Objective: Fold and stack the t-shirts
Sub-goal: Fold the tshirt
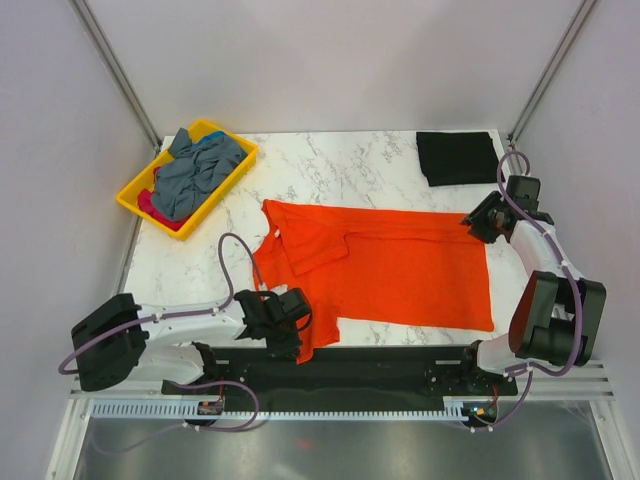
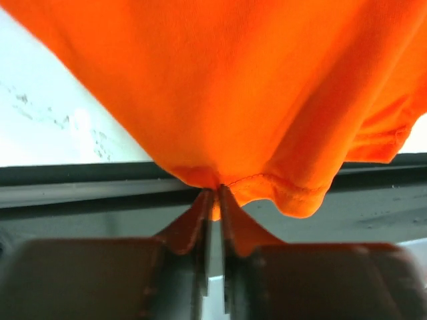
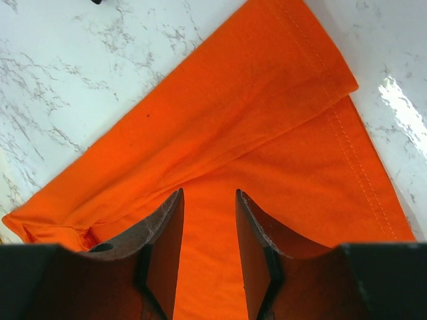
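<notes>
Black t-shirt [image 1: 457, 157] is lying folded beyond your right pincer [image 3: 208, 197], which is hovering over the spread orange t-shirt [image 1: 400, 265]; left pincer [image 2: 213, 190] is pinching its hem; other t-shirts [image 1: 200, 168] are waiting.

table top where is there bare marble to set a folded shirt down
Best: the far strip between the yellow tray and the folded black shirt, beyond the orange shirt. A smaller patch lies left of the orange shirt, on the near side of the tray. The centre and right edge are crowded.
</notes>
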Robot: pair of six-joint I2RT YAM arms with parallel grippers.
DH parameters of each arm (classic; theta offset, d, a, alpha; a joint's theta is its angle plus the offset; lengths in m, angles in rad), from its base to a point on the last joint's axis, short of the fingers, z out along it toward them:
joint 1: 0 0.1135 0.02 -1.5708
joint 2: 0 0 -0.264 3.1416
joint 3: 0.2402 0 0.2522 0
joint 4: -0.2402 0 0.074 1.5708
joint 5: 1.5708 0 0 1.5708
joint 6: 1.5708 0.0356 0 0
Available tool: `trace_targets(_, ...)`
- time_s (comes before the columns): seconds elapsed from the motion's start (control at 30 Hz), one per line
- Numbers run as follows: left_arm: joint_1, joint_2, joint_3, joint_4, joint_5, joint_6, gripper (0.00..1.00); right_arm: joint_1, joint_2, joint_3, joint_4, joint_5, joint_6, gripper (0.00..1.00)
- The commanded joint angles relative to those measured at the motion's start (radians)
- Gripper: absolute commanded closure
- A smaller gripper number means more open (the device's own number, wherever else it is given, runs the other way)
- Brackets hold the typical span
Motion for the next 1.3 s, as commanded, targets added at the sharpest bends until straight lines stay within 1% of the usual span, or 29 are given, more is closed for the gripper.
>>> trace_targets(0.0, -0.008, 0.011, 0.013, 0.045, -0.074, -0.028, 0.92, -0.018, -0.041, -0.012, -0.029, 0.016, -0.001, 0.55)
trace_targets(0.03, -0.008, 0.000, 0.018, 0.042, -0.077, -0.022, 0.96, -0.023, -0.048, -0.004, -0.052, 0.024, 0.004, 0.55)
trace_targets(0.07, -0.008, -0.012, 0.027, 0.039, -0.080, -0.016, 0.98, -0.035, -0.051, 0.002, -0.081, 0.033, 0.022, 0.55)
trace_targets(0.13, -0.009, -0.054, 0.042, 0.027, -0.108, 0.010, 0.98, -0.049, -0.069, 0.008, -0.181, 0.068, 0.076, 0.55)
trace_targets(0.2, -0.002, -0.075, 0.091, -0.013, -0.157, 0.054, 0.98, -0.067, -0.084, -0.003, -0.266, 0.038, 0.146, 0.55)
trace_targets(0.3, 0.024, -0.066, 0.180, -0.062, -0.198, 0.151, 0.98, -0.067, -0.118, -0.035, -0.357, 0.042, 0.180, 0.55)
trace_targets(0.33, 0.035, -0.063, 0.218, -0.068, -0.203, 0.179, 0.98, -0.067, -0.130, -0.044, -0.379, 0.080, 0.183, 0.55)
trace_targets(0.4, 0.067, -0.062, 0.249, -0.073, -0.206, 0.263, 0.98, -0.067, -0.167, -0.059, -0.452, 0.149, 0.194, 0.54)
trace_targets(0.43, 0.111, -0.068, 0.275, -0.071, -0.203, 0.291, 0.98, -0.069, -0.176, -0.079, -0.471, 0.206, 0.196, 0.54)
trace_targets(0.47, 0.134, -0.071, 0.291, -0.071, -0.197, 0.350, 0.98, -0.069, -0.183, -0.089, -0.488, 0.223, 0.191, 0.53)
trace_targets(0.5, 0.185, -0.075, 0.306, -0.071, -0.194, 0.381, 0.98, -0.069, -0.189, -0.108, -0.526, 0.235, 0.193, 0.53)
trace_targets(0.53, 0.208, -0.078, 0.338, -0.070, -0.186, 0.410, 0.98, -0.069, -0.190, -0.125, -0.540, 0.232, 0.190, 0.54)
trace_targets(0.57, 0.233, -0.078, 0.357, -0.070, -0.172, 0.468, 0.98, -0.069, -0.190, -0.145, -0.525, 0.178, 0.180, 0.55)
trace_targets(0.6, 0.283, -0.077, 0.373, -0.068, -0.163, 0.493, 0.98, -0.069, -0.187, -0.185, -0.522, 0.135, 0.168, 0.55)
trace_targets(0.63, 0.308, -0.072, 0.401, -0.065, -0.156, 0.516, 0.98, -0.069, -0.174, -0.193, -0.525, 0.122, 0.148, 0.57)
trace_targets(0.67, 0.334, -0.062, 0.413, -0.061, -0.142, 0.554, 0.98, -0.067, -0.146, -0.197, -0.538, 0.117, 0.141, 0.57)
trace_targets(0.7, 0.386, -0.052, 0.424, -0.055, -0.130, 0.571, 0.98, -0.067, -0.138, -0.214, -0.535, 0.117, 0.136, 0.57)
trace_targets(0.77, 0.435, -0.023, 0.459, -0.028, -0.084, 0.608, 0.98, -0.067, -0.118, -0.231, -0.526, 0.128, 0.121, 0.58)
trace_targets(0.9, 0.550, 0.037, 0.522, 0.019, -0.028, 0.647, 0.98, -0.067, -0.092, -0.262, -0.525, 0.156, 0.093, 0.58)
trace_targets(0.93, 0.569, 0.056, 0.536, 0.034, 0.011, 0.654, 0.98, -0.067, -0.086, -0.262, -0.532, 0.154, 0.078, 0.58)
trace_targets(1.07, 0.633, 0.147, 0.617, 0.056, 0.074, 0.676, 0.98, -0.067, -0.106, -0.251, -0.546, 0.172, 0.073, 0.58)
trace_targets(1.27, 0.699, 0.270, 0.705, 0.059, 0.133, 0.691, 0.98, -0.069, -0.101, -0.241, -0.558, 0.174, 0.067, 0.59)
